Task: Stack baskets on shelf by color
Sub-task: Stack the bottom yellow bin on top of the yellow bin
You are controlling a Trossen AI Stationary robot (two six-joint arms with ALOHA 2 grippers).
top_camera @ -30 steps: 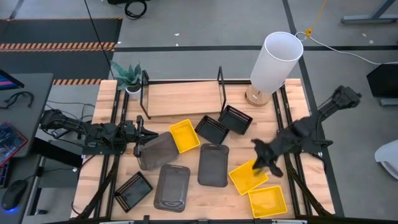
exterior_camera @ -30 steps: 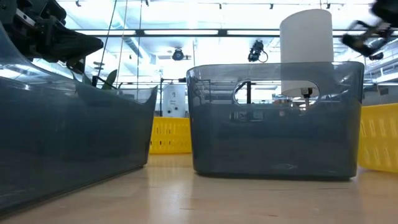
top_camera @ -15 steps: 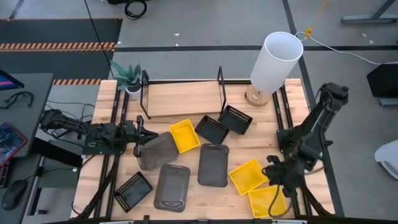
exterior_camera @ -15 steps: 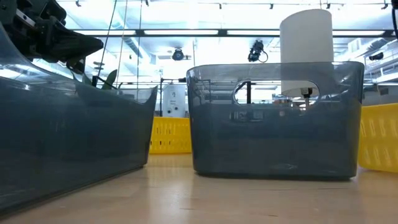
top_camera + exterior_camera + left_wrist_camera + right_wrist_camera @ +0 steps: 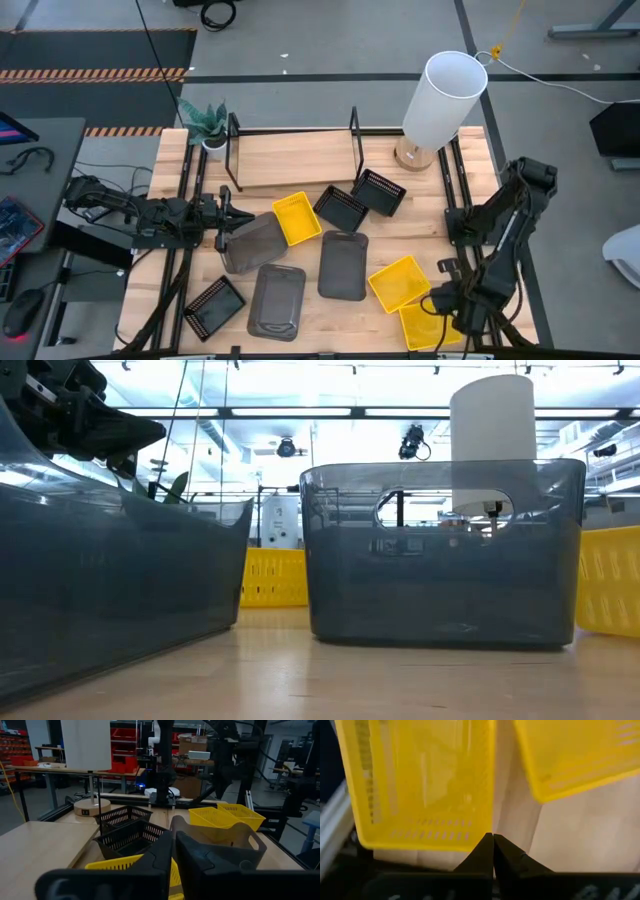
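Yellow basket at the table's near right corner, a second yellow basket just beside it, a third mid-table among dark grey and black mesh baskets. Shelf at the far side, board bare. Right gripper over the corner basket's rim, fingers pressed together, tips meeting above the rim, grasping nothing. Left gripper at a tilted grey basket, fingers closed on nothing.
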